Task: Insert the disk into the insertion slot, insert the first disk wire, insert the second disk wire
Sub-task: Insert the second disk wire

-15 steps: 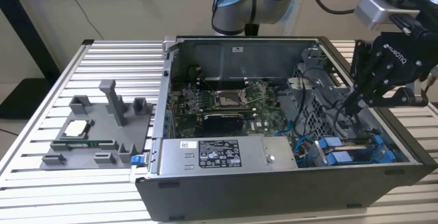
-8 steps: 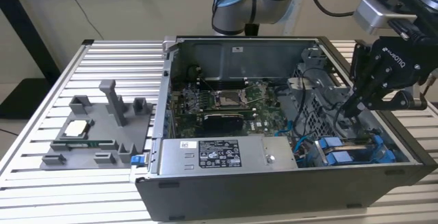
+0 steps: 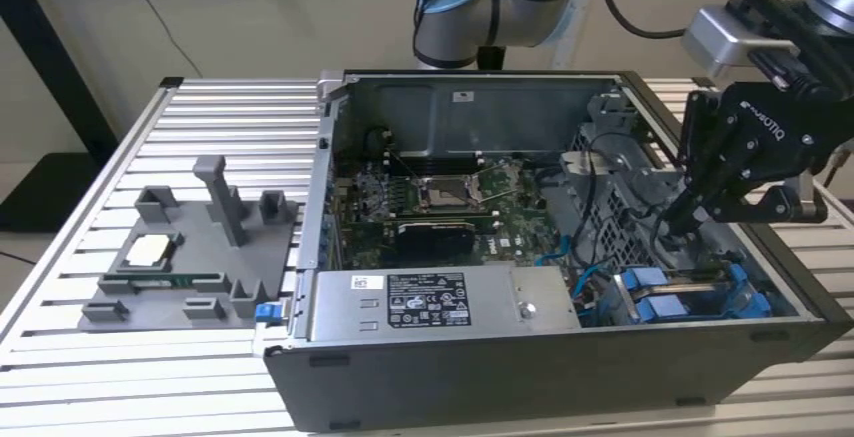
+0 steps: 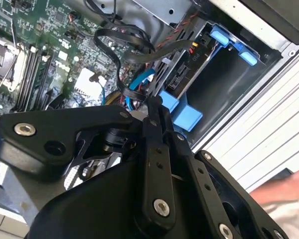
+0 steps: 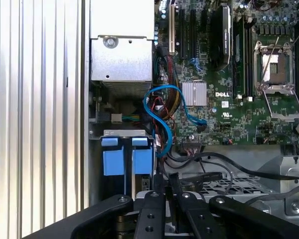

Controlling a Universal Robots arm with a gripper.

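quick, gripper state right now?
Black gripper: low inside the open grey computer case, above the blue-framed drive bay; it is nearly shut, most likely on something.

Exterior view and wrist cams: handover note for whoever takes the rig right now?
Gripper: low inside the open case, at the drive bay; nearly shut, most likely on something.
Disk: its blue carrier looks seated in the insertion slot, so that step appears done.
Wires: a blue cable and black cables run beside the bay near the gripper. Whether either disk wire is plugged in cannot be told; treat both as unconfirmed.
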